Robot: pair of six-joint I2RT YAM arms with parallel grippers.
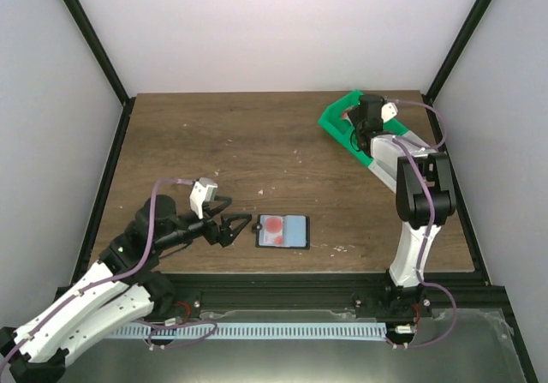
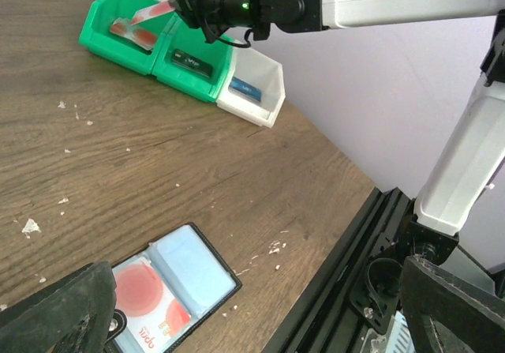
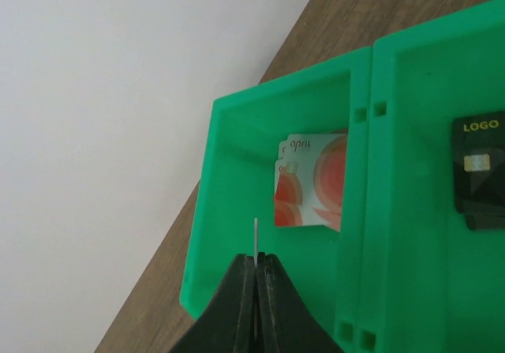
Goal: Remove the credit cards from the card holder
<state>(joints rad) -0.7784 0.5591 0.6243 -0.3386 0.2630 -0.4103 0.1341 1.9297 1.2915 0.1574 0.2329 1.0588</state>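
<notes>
**Right pincer clamped on a card over the bin; holder lying open near the left pincer**

The flat, light blue, two-panel card holder (image 1: 282, 231) is lying open on the brown wooden table (image 1: 214, 143), near the front edge and just beside the left gripper (image 1: 229, 228). From the left wrist view a thin dark border is running round the holder. One panel is carrying a pale seated card (image 2: 140, 291) with a large red circle. The other panel is showing plain light blue.

The left gripper is pointing at the holder with its jaws standing wide apart and gripping nothing. Its tips are not touching the holder's edge.

The right gripper (image 3: 256, 262) is hanging over the end compartment of the green plastic bin (image 3: 207, 211) at the far right of the table, well apart from the holder. Its fingers are pressing together on a thin pale held card (image 2: 148, 13), which is showing edge-on as a white sliver in the right wrist view.

Pale binned cards (image 3: 312, 183) with red circles are lying flat and overlapped in that compartment. A black card (image 3: 477, 171) lettered "LOGO" is lying in the adjoining compartment.
</notes>
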